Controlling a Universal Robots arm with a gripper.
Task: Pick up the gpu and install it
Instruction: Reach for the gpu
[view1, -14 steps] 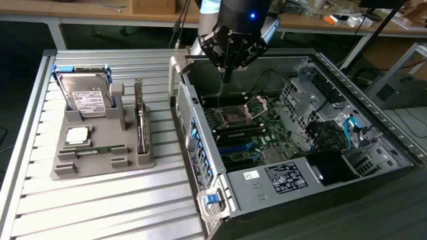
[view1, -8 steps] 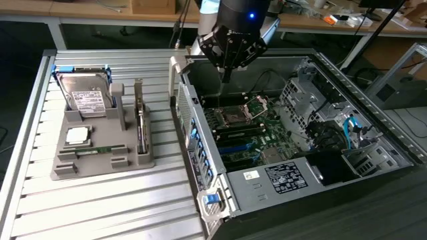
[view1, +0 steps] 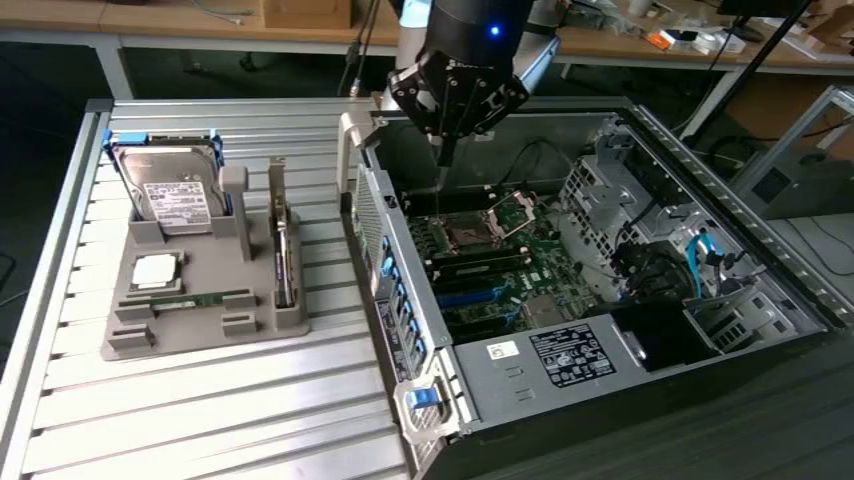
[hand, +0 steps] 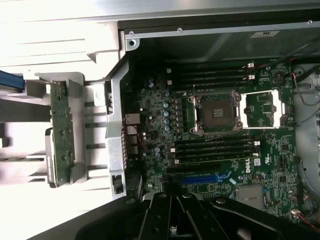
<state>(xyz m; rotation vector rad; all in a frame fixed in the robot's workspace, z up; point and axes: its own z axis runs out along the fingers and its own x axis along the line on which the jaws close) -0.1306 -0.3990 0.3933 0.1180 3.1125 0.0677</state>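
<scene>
The gpu (view1: 280, 248) stands on edge in a slot of the grey holder (view1: 200, 335) on the slatted table, at the exterior view's left of the computer case. The wrist view shows it as a narrow green card (hand: 62, 131) outside the case wall. My gripper (view1: 446, 152) hangs above the rear of the open case, over the motherboard, well apart from the gpu. Its fingers (hand: 159, 220) are shut with nothing between them. A blue card slot (hand: 205, 177) lies on the motherboard just ahead of the fingers.
The open computer case (view1: 747, 270) lies on its side with its motherboard and CPU socket (hand: 216, 112) exposed. The holder also carries a silver hard drive (view1: 180, 195), a green memory stick (view1: 194, 298) and a small square chip (view1: 154, 270). Drive cages and cables fill the case's right side.
</scene>
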